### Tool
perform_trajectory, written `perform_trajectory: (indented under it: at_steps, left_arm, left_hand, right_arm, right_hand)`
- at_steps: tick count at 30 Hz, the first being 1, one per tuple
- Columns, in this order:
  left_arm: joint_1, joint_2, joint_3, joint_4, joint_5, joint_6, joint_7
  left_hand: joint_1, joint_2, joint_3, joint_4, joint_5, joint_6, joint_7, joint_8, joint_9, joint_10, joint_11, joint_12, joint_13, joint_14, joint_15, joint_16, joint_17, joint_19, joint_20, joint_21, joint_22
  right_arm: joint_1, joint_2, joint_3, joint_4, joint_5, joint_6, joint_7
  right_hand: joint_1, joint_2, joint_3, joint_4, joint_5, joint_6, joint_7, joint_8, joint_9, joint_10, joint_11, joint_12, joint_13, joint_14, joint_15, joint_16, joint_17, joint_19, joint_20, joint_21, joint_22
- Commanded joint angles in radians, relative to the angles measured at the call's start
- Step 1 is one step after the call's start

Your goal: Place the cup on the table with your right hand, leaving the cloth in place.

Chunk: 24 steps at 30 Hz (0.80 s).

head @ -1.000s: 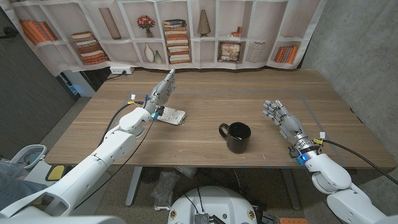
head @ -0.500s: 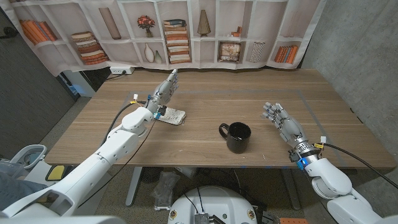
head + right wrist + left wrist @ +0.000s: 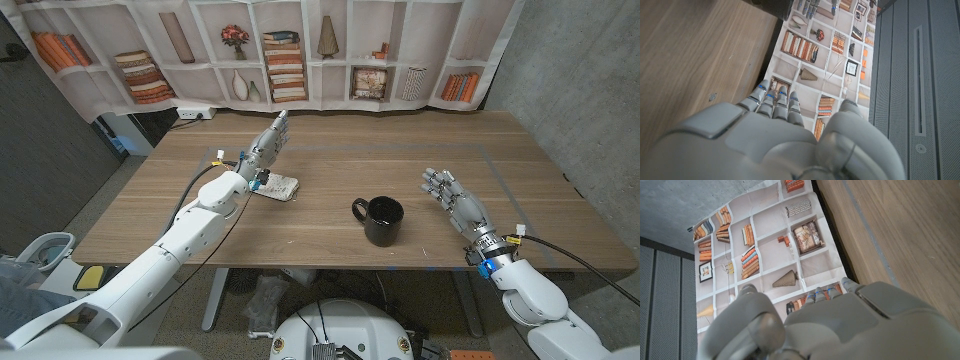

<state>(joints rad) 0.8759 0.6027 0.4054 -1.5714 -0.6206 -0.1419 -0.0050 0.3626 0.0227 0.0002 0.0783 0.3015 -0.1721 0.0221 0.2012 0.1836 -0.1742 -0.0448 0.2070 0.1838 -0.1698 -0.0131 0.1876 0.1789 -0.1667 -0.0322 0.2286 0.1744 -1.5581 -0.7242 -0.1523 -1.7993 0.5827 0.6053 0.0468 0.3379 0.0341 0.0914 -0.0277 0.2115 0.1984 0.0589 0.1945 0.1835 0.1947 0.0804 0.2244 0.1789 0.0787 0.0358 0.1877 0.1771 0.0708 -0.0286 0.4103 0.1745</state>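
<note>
Black and glossy, the cup (image 3: 380, 220) stands upright on the wooden table (image 3: 330, 160), a little toward the robot's edge, its handle turned toward the robot's left. Nothing touches it. The right hand (image 3: 452, 198) hovers off to the cup's right, well apart from it, fingers stretched out and slightly spread, holding nothing. Compared with a second ago that hand has drawn back a touch toward the robot and the wrist has slid lower along the table's near side; the cup itself has not budged.

Over on the other side, the cloth (image 3: 276, 186), a small pale crumpled piece, lies on the table left of the cup and well apart from it. The left hand (image 3: 266, 143) is raised just above and beyond it, fingers straight and pointing away toward the far edge, with nothing in its grasp. It is slightly further right than a second ago, and the cloth lies where it was.

From the right wrist view, the back of the right hand (image 3: 765, 145) shows with fingers extended toward the printed backdrop. The left wrist view shows the left hand (image 3: 840, 325) likewise, fingers reaching toward the printed bookshelf backdrop (image 3: 290, 50) that hangs behind the table.
</note>
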Motion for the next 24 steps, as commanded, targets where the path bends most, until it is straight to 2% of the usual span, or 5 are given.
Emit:
perform_trajectory:
  at_steps: [1,12,24]
  left_arm:
    - [-0.015,-0.008,0.014,0.003,0.01,0.011,-0.004]
    - [-0.013,0.004,0.014,-0.021,0.018,0.031,0.009]
    - [-0.022,0.006,0.017,-0.017,0.018,0.033,-0.003]
  left_hand:
    - [0.013,0.002,-0.004,-0.003,0.001,-0.018,0.004,-0.003,0.002,-0.025,0.01,-0.003,0.002,-0.08,0.007,0.001,0.004,-0.123,-0.057,-0.003,0.006]
    - [0.015,0.003,-0.006,-0.004,-0.001,-0.017,0.005,-0.003,0.002,-0.024,0.011,-0.003,0.002,-0.079,0.007,0.001,0.004,-0.122,-0.057,-0.006,0.006]
    - [0.016,0.005,-0.008,-0.004,-0.002,-0.018,0.005,-0.004,0.002,-0.025,0.009,-0.003,0.002,-0.081,0.009,0.0,0.004,-0.122,-0.057,-0.008,0.006]
  right_arm:
    - [-0.021,0.003,-0.002,0.012,-0.004,0.024,0.009]
    - [-0.034,0.006,-0.001,0.022,-0.023,0.043,0.005]
    - [-0.04,0.013,-0.012,0.009,-0.067,0.054,-0.013]
  right_hand:
    - [0.014,-0.006,0.003,-0.008,-0.002,0.005,-0.006,0.001,0.003,0.008,-0.002,-0.002,0.005,0.006,0.003,0.001,0.002,0.004,0.001,-0.005,0.002]
    - [0.023,-0.012,0.003,-0.016,-0.001,0.004,-0.01,0.001,0.003,0.007,-0.006,-0.004,0.005,0.004,0.002,-0.001,0.002,0.006,0.002,-0.01,0.002]
    - [0.034,-0.017,0.003,-0.026,0.001,0.003,-0.015,0.0,0.003,0.005,-0.005,-0.006,0.005,0.003,0.004,-0.001,0.002,0.005,0.002,-0.018,0.001]
